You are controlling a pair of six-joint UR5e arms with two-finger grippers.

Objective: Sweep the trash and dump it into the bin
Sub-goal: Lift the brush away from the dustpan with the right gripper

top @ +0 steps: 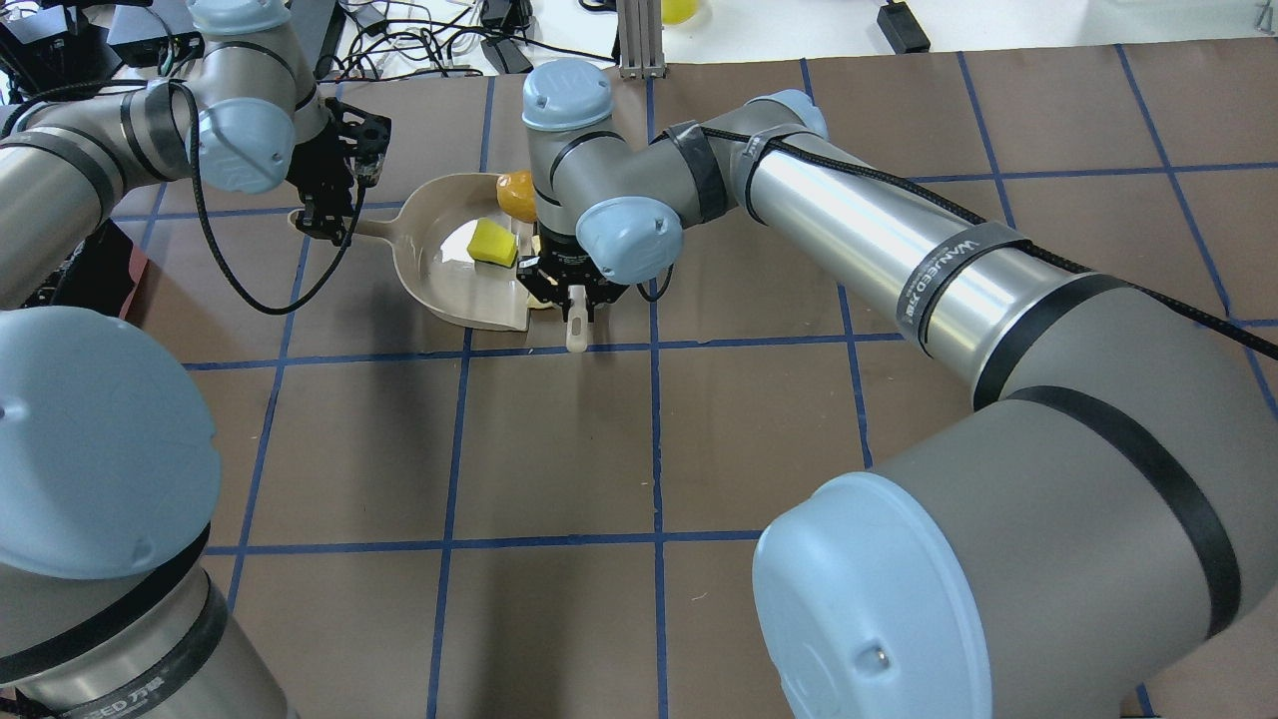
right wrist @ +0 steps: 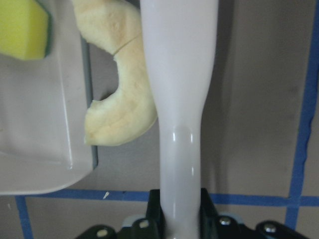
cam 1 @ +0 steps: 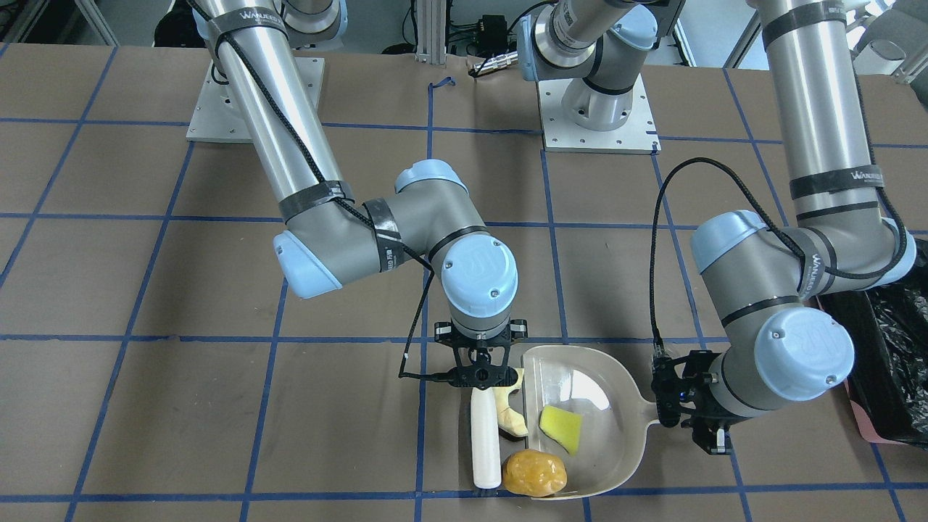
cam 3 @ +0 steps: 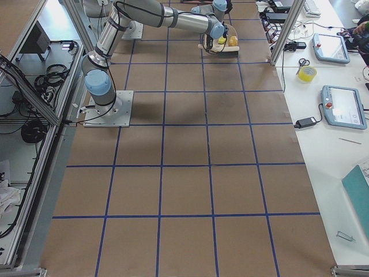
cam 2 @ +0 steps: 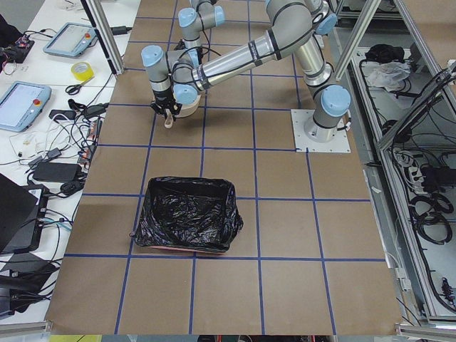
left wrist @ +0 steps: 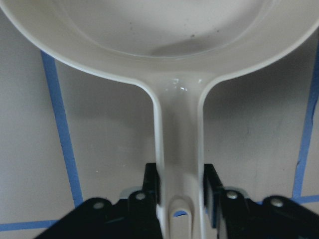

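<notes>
A beige dustpan [cam 1: 605, 373] lies on the brown table. My left gripper [cam 1: 663, 415] is shut on its handle [left wrist: 178, 149]. The flat yellow sponge wedge [cam 1: 562, 428] rests inside the pan. At the pan's open lip sits the amber potato-like lump [cam 1: 535, 473]. The pale croissant crescent [right wrist: 119, 99] lies on the table against the pan's edge, pressed by the white brush [cam 1: 484, 438]. My right gripper [cam 1: 484, 377] is shut on the brush's handle [right wrist: 182, 99], pointing down. Off to my left stands the bin [cam 2: 189, 214], with its black bag.
Blue tape lines grid the table. The bin's corner [cam 1: 888, 362] shows just beyond my left arm's elbow. Both arm bases [cam 1: 598, 119] are bolted at the table's robot side. A bench with tablets and cables runs along the table's side opposite the arm bases.
</notes>
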